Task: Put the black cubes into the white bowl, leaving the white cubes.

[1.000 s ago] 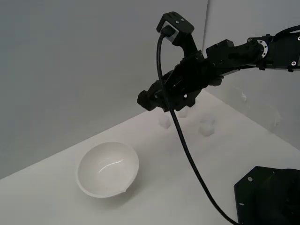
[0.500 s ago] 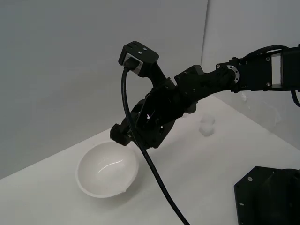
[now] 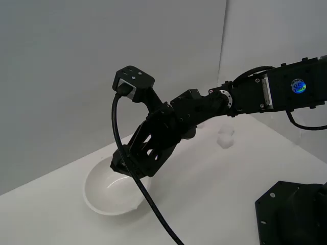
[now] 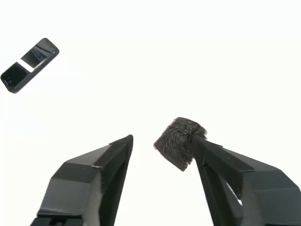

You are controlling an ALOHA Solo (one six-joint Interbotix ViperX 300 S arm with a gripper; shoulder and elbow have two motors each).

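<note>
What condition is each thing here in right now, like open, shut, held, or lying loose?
gripper: open, over the bowl.
black cube: against one finger, clear of the other; whether falling or stuck, I cannot tell.
white bowl: upright, under the gripper.
white cube: resting on the table, untouched.

Nothing really readable here; there's a small round blue-green sticker (image 3: 297, 86) on the black robot arm, but its lettering's too blurry.

Exterior view looks down obliquely; wrist view (close) faces past the hand (image 4: 162, 141).
</note>
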